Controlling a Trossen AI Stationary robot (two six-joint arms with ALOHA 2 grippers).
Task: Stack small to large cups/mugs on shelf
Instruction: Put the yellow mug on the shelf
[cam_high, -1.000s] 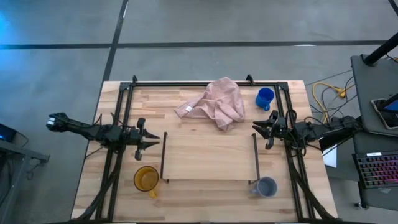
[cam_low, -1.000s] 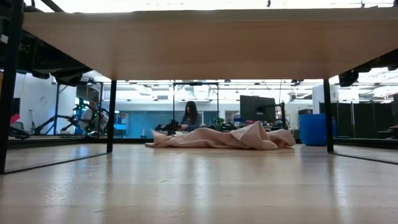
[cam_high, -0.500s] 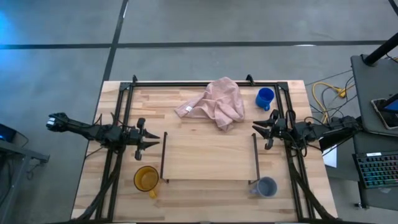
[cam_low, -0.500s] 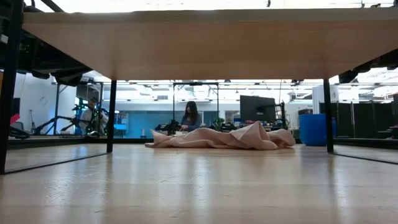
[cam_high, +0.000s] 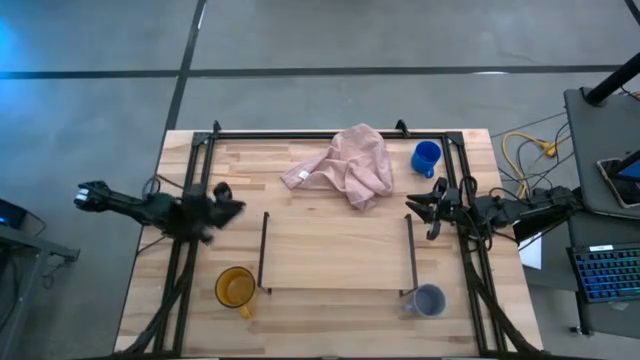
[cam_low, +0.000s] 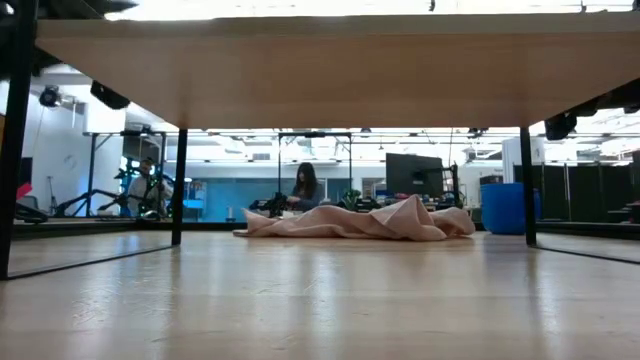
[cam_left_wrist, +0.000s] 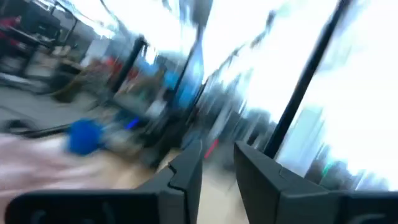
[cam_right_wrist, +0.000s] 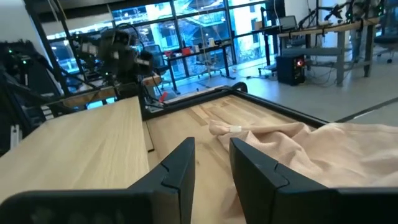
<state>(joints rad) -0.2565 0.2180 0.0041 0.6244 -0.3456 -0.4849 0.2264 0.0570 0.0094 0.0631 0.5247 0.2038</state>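
Note:
The yellow-orange mug stands on the table by the shelf's near left corner. The grey mug stands by its near right corner. The blue mug stands at the far right and shows blurred in the left wrist view. The shelf is a light board with black rails at its short ends, and nothing stands on it. My left gripper is open and empty, left of the shelf. My right gripper is open and empty, right of the shelf.
A crumpled pink cloth lies on the table beyond the shelf, left of the blue mug. It also shows in the low view. A black frame runs around the tabletop. People sit in the room beyond the table.
My left gripper has swung quickly, blurred, from beside the shelf's left rail toward the table's far edge and upward. It has turned to face the far right, where the blue mug stands. The mugs and the cloth have stayed in place.

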